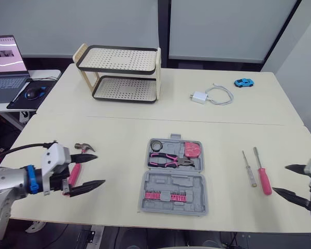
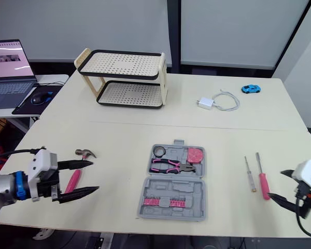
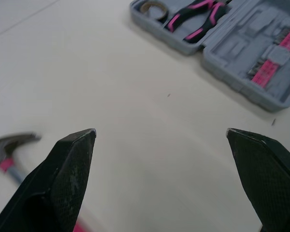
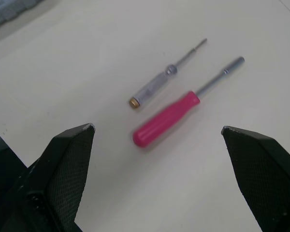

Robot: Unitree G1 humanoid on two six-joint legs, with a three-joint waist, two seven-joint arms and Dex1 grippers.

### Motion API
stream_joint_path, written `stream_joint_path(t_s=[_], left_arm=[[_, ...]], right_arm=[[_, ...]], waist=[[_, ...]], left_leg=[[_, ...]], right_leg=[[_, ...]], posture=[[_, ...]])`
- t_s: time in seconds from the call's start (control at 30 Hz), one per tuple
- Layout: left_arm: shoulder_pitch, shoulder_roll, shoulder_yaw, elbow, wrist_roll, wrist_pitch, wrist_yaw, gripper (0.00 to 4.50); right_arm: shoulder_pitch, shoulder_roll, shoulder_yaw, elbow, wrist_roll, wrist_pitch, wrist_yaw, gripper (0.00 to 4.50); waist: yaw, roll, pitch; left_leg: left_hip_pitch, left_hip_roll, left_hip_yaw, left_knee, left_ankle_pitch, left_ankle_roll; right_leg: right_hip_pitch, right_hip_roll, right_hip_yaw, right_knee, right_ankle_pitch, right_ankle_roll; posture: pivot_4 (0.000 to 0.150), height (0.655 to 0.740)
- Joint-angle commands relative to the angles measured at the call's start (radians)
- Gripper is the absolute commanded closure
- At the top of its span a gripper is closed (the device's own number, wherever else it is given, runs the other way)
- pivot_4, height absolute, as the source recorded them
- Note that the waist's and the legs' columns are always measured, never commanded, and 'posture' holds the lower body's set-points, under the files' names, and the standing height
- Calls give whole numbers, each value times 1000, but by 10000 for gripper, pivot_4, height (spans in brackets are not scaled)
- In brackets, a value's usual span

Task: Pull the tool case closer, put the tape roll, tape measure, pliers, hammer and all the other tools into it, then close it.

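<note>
Left eye view: your left gripper (image 1: 99, 169) hangs wide open and empty by the hammer (image 1: 84, 147), judged rigid and head-heavy, so grasp its pink handle near the head.

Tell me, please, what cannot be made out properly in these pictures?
- The hammer: in the left eye view the left gripper covers part of its pink handle. In the left wrist view one of the fingers hides the middle of the handle.
- The pink pieces in the near half of the tool case: too small to identify.
- The right gripper: its body is cut off by the left eye view's edge.
- The laptop: cut off by the same view's edge.
</note>
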Motion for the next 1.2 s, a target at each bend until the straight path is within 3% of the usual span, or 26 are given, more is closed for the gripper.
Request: stream_joint_path(t_s=[0.03,0.2,0.47,0.7,1.2], left_arm=[[-42,2,-32,-95,-63,24,-15,0],[-121,-1,-96,-162,-100,44,-22,0],[-259,-15,-211,-226,-125,38,-37,0],[-274,-23,-258,-237,-111,10,-53,0],[-265,-38,-294,-232,-87,-41,-53,0]], right_arm=[[-39,28,51,-104,26,100,-96,198],[-174,76,217,-190,-18,315,-318,198],[-367,190,448,-110,-80,446,-550,198],[-415,259,496,5,-114,441,-650,198],[-500,333,509,208,-109,433,-690,198]], waist=[[0,0,0],[0,1,1],[1,2,1],[1,2,1],[-1,2,1]], left_leg=[[-1,0,0,0,0,0],[-2,0,0,0,0,0],[-9,-1,-1,1,0,0],[-9,-1,-2,1,0,0],[-9,-1,-2,2,0,0]], right_leg=[[0,0,0,0,0,0],[-1,0,0,-1,0,0],[-8,0,0,-1,1,1],[-9,0,-1,0,1,1],[-8,0,0,1,2,1]], posture=[[1500,7350],[1500,7350],[1500,7350],[1500,7350],[1500,7350]])
